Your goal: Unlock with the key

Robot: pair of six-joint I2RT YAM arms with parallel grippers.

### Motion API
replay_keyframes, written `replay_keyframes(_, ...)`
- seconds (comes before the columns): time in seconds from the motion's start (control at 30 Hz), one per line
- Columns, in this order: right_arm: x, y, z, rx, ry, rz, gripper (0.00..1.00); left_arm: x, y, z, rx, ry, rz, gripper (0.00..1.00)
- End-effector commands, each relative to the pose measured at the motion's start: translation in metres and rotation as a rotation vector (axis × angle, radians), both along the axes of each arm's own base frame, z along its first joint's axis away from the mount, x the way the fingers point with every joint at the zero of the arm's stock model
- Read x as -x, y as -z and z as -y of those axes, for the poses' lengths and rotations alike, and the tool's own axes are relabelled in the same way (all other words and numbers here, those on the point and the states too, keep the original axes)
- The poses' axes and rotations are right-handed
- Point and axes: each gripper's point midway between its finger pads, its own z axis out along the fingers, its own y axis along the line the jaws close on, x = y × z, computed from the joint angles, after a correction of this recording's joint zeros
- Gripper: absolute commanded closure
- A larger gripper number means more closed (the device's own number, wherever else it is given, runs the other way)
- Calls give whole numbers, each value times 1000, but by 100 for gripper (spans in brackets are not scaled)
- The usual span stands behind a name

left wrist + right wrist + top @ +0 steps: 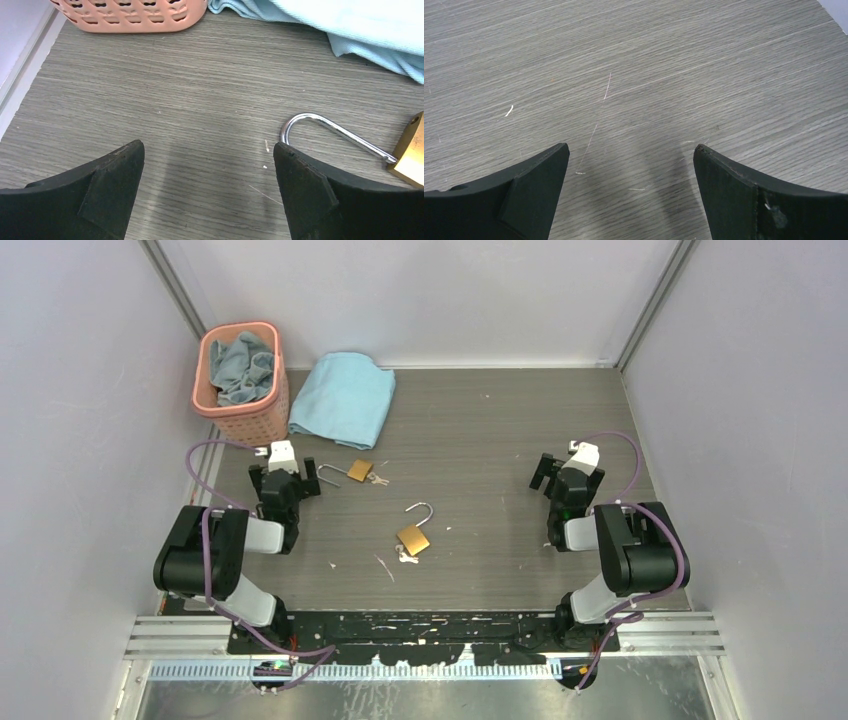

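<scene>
Padlock (360,471) sits just beside the wide-open, empty left gripper (207,170), right gripper (631,170) equally open and empty, well apart; brass body likely rigid, hefty, slick, so clamp flat sides, not shackle (320,127), then pinch tiny key (378,479).

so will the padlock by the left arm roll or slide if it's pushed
Probably slides: the brass padlock lies flat on its side. Being metal, it is likely heavy for its size. Its open shackle looks smooth, so it may be slippery.
</scene>
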Motion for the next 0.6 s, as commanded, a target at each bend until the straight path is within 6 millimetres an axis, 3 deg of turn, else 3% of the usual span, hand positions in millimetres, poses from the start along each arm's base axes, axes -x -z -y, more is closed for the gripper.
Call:
replay_keyframes(0.0,-14,-23,1,-2,2,89,0,-10,-21,2,11,14,95,0)
replay_keyframes(0.57,-14,-23,1,-2,3,86,0,-11,-21,3,8,21,91,0)
